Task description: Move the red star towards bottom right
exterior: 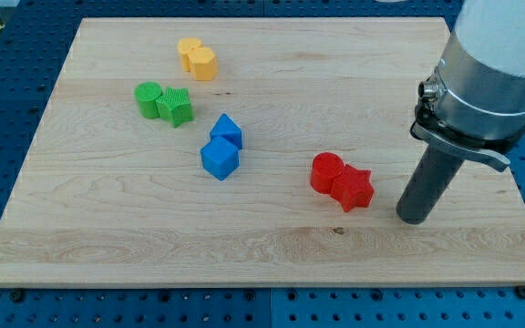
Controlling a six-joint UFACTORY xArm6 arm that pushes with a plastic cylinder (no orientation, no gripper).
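The red star (pixel 354 188) lies on the wooden board (pixel 153 237) right of centre, touching a red round block (pixel 325 171) on its upper left. My tip (pixel 413 217) rests on the board just to the right of the star and slightly below it, a short gap apart.
Two blue blocks (pixel 220 158) (pixel 227 131) sit together near the board's centre. A green round block (pixel 148 97) and a green star (pixel 176 106) touch at the upper left. Two yellow blocks (pixel 197 59) touch near the top. The board's right edge is well away from my tip.
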